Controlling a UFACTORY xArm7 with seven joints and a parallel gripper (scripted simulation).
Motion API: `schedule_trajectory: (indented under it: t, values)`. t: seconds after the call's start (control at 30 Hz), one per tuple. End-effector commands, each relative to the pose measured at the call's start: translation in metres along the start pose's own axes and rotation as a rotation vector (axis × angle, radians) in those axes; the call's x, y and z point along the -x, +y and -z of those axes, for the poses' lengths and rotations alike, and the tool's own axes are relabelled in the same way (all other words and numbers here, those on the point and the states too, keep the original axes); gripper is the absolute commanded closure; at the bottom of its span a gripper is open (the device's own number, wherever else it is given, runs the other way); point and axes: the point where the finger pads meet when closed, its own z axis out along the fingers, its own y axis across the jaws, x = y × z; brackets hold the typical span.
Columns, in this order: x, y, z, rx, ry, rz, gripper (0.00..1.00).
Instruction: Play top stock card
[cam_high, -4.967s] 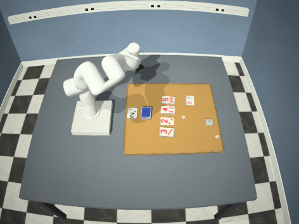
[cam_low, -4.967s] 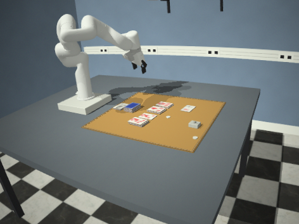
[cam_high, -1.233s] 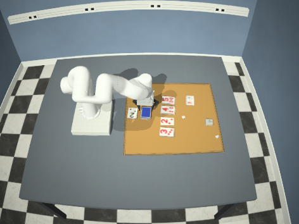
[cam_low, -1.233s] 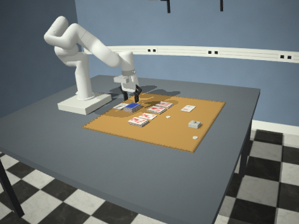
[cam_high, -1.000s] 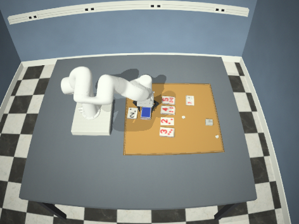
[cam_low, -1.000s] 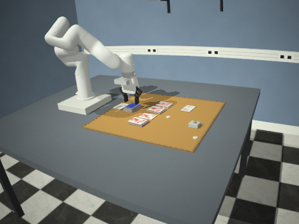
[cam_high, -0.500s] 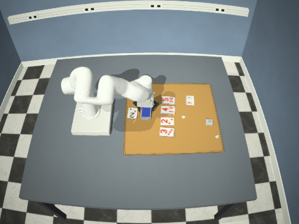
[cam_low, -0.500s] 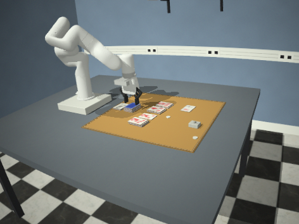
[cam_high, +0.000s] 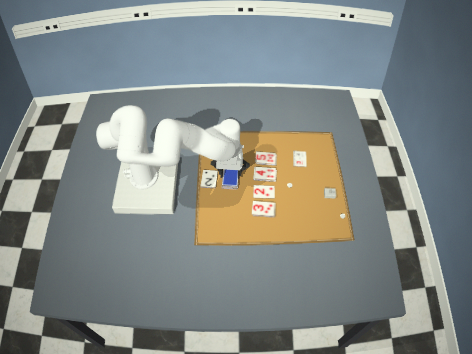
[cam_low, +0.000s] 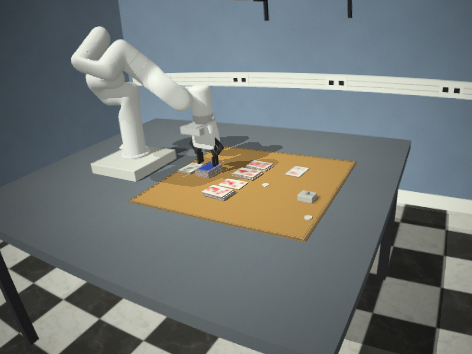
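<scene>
The face-down stock [cam_high: 230, 179] [cam_low: 209, 171] is a blue-backed stack at the left of the orange mat [cam_high: 300, 230] [cam_low: 260, 215]. My gripper [cam_high: 229, 168] [cam_low: 208, 161] points down right over its far end. The fingers are open, one on each side of the top card, and hold nothing. To the right is a column of face-up piles: a red 5 [cam_high: 265, 158] [cam_low: 260, 165], a red 4 [cam_high: 264, 174] [cam_low: 247, 173], a red 2 [cam_high: 263, 191] [cam_low: 233, 183] and a red 3 [cam_high: 263, 209] [cam_low: 218, 192]. A black 2 [cam_high: 209, 178] [cam_low: 190, 168] lies left of the stock.
A single card with red marks [cam_high: 299, 158] [cam_low: 297, 171] lies at the mat's far right. A small grey block [cam_high: 330, 192] [cam_low: 307, 196] and two small white bits [cam_high: 289, 185] [cam_high: 342, 216] sit on the right half. The robot base [cam_high: 145, 192] stands left of the mat.
</scene>
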Motion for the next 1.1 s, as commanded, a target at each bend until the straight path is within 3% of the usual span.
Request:
schedule_trajectory:
  t: [0.0,0.67,0.7,1.07]
  values:
    - [0.0002,-0.0012,0.0009,-0.003,0.000,0.000,0.27]
    - [0.0002,-0.0012,0.0009,-0.003,0.000,0.000,0.27]
    - [0.0002,-0.0012,0.0009,-0.003,0.000,0.000,0.13]
    - [0.0002,-0.0012,0.0009,-0.003,0.000,0.000,0.13]
